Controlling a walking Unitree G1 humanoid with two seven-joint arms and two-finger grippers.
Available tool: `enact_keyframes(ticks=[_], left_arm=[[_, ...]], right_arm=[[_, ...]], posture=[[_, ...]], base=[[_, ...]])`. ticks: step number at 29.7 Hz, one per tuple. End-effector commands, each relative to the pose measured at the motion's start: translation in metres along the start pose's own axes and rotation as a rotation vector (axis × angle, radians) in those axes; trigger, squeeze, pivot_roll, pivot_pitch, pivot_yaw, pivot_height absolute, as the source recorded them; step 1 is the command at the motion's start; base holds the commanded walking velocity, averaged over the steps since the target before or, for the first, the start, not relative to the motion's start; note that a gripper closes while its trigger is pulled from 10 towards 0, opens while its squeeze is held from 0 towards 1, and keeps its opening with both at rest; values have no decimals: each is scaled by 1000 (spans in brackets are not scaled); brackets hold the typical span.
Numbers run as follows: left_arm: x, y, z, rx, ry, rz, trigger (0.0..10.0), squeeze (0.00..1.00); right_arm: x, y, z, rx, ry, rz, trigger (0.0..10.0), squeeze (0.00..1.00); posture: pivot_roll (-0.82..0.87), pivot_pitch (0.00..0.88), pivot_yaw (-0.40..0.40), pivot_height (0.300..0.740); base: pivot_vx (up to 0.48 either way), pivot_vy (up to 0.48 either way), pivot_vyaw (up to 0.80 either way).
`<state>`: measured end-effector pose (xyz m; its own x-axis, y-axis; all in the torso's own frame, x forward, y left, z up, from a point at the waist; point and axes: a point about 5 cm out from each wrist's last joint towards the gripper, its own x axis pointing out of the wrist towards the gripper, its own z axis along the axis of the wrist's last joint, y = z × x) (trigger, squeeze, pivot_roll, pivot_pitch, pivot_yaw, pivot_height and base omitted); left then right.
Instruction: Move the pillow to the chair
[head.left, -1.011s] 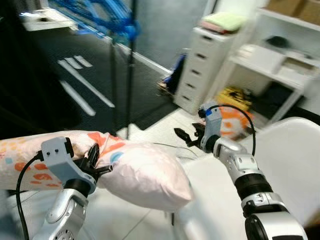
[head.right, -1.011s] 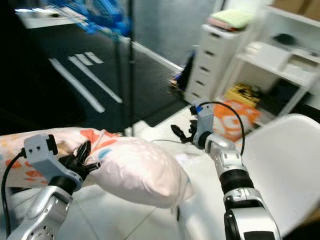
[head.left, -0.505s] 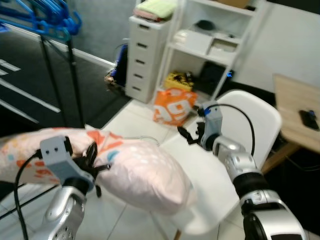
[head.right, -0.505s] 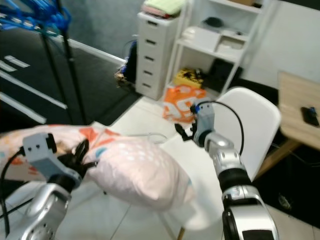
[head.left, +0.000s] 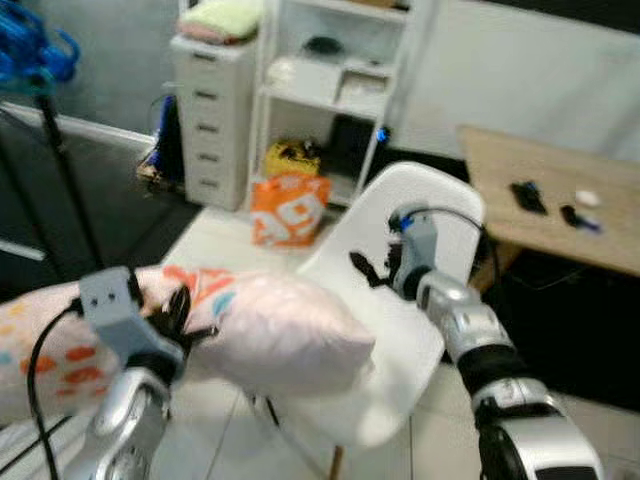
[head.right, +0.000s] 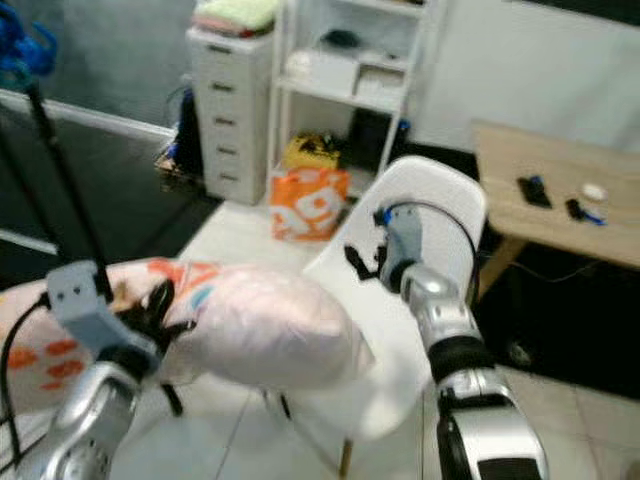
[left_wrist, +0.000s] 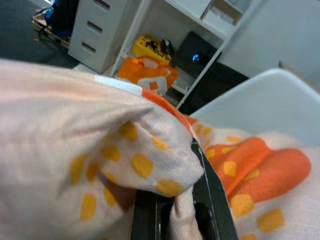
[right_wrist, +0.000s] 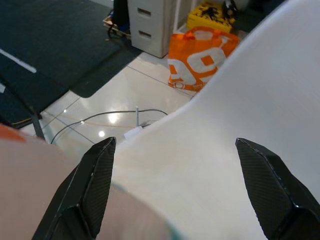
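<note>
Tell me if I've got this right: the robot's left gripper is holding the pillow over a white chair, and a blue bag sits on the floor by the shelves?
Nearly. The bag is orange, as the left eye view shows. The left gripper does grip the pillow over the white chair.

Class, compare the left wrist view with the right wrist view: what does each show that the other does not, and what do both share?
Left wrist view alone: the left gripper shut on a fold of the pillow, with its yellow dots and orange patches, plus the white shelf unit behind. Right wrist view alone: the right gripper, fingers wide open above the chair's seat, and a cable lying on the tiled floor. Both share: the white chair, the orange bag, the white drawer unit and part of the pillow.
</note>
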<state>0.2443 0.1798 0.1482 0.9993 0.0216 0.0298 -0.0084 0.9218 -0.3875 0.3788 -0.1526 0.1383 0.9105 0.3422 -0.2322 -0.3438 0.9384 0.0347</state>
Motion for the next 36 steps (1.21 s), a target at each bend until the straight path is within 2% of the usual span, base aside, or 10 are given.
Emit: enact_keyframes(ticks=[1, 8, 20, 36], left_arm=[[1, -14, 7, 10, -53, -65, 10000, 0], [1, -21, 4, -2, -50, -67, 10000, 0], [3, -20, 7, -6, -66, -51, 10000, 0], [2, -18, 10, 1, -74, -42, 10000, 0]], right_arm=[[-1, -2, -3, 14, 2, -11, 10000, 0], [1, 5, 0, 12, -22, 43, 10000, 0], [2, 11, 5, 7, -47, 82, 10000, 0], [2, 15, 0, 23, -35, 90, 10000, 0]], posture=[[-57, 21, -101, 740], [-72, 18, -116, 740], [-106, 25, -125, 740], [-95, 39, -103, 740]], base=[[0, 0, -738], [0, 0, -736], [0, 0, 0], [0, 0, -769]])
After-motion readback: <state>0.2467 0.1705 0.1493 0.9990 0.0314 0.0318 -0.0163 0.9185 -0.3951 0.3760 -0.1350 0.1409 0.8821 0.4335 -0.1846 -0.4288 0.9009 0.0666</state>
